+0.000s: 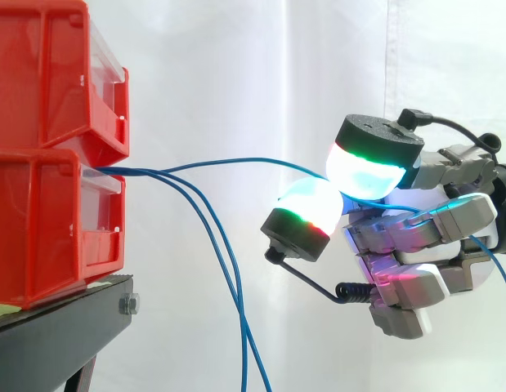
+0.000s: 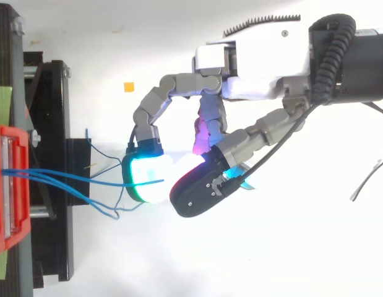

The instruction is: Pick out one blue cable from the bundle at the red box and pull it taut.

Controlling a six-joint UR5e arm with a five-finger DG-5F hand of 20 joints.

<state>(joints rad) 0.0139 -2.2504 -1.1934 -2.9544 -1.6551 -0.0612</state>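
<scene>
One blue cable (image 1: pixel 236 161) from the left red box (image 1: pixel 40 229) is pinched between curled fingers (image 1: pixel 363 171) of the hand (image 1: pixel 416 238).

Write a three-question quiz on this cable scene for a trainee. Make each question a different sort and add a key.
1. True or false: the hand pinches one blue cable between two of its glowing pads.
2. Where do the cables come out? A: the upper red bin. B: the lower red bin. C: the black stand.
3. Fill in the blank: in the side view, ___ other blue cables droop loose below the held one.

Key: 1 true; 2 B; 3 two.
</scene>
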